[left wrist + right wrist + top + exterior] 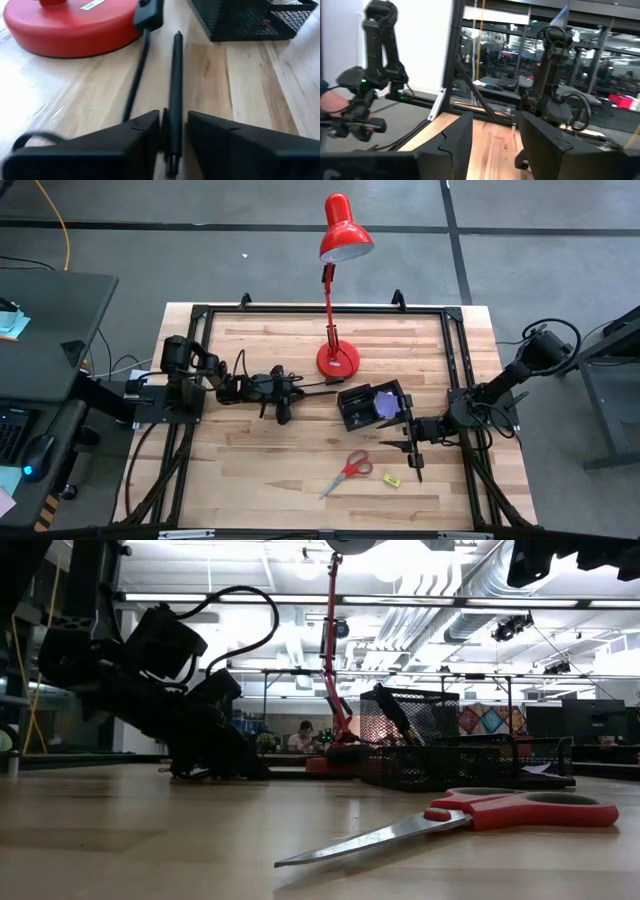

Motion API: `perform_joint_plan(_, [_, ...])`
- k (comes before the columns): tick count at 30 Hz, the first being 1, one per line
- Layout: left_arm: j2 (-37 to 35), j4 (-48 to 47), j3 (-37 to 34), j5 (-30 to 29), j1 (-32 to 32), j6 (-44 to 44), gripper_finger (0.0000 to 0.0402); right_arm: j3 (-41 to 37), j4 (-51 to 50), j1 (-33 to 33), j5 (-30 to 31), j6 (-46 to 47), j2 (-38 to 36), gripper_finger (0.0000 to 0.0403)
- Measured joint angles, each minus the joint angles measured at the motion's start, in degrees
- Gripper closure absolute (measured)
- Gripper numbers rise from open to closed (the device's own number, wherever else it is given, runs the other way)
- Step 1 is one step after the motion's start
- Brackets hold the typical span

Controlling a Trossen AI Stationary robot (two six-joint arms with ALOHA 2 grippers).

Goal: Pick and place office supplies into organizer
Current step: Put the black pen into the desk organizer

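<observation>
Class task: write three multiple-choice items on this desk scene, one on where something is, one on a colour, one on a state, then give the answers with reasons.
1. Where do the scissors lie?
A. inside the organizer
B. on the bare table, nearer the front edge than the organizer
C. under the lamp base

2. What colour is the lamp?
A. red
B. blue
C. white

3. How does the pen stand with the left gripper?
A. it lies flat on the table between the two jaws
B. it stands upright in the organizer
C. it hangs in the air above the lamp

Answers:
1 B, the high view shows them on the wood, apart from the organizer.
2 A, shade and base are both red.
3 A, the left wrist view shows the pen on the wood with one jaw either side.
</observation>
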Motion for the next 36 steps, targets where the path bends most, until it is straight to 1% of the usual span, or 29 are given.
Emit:
perform_joint_plan(3, [0.02, 0.09, -0.02, -0.04, 0.04, -1.44, 0.0368, -0.02, 0.00, 0.00, 0.84, -0.02, 0.00, 0.0249])
perform_joint_plan(4, [0.02, 0.15, -0.02, 0.24, 0.04, -1.49, 0.0372, 0.00, 0.00, 0.00, 0.84, -0.02, 0.00, 0.0249])
perform_joint_plan(13, [0.10, 0.93, -0.41, 0.61, 0.02, -4.74, 0.0372, 0.00, 0.00, 0.00, 0.84, 0.26, 0.00, 0.0249])
perform_joint_plan(19, [0.26, 2.67, -1.01, 3.16, -0.12, -6.88, 0.0372, 0.00, -0.95, 0.00, 0.82, 1.09, 0.00, 0.0249])
perform_joint_plan(22, [0.24, 3.22, -1.05, 3.19, -1.28, -8.01, 0.0374, 0.00, -1.27, 0.00, 0.82, 1.09, 0.00, 0.0249])
perform_joint_plan(24, [0.18, 3.86, -1.08, 3.73, -2.75, -8.39, 0.0388, 0.00, -1.29, 0.00, 0.82, 1.09, 0.00, 0.0249])
perform_joint_plan(25, [-0.20, 3.86, -1.14, 3.81, -3.39, -8.60, 0.0388, 0.00, -1.37, 0.00, 0.83, 1.09, 0.00, 0.0249])
perform_joint_plan(33, [-3.50, 2.36, -1.98, 0.74, -8.72, -10.93, 0.0388, 0.00, -1.38, 0.00, 0.95, 1.09, 0.00, 0.0249])
perform_joint_plan(36, [-4.24, 2.76, -2.06, -1.98, -10.52, -11.62, 0.0394, 0.00, -1.38, 0.00, 0.97, 1.09, 0.00, 0.0249])
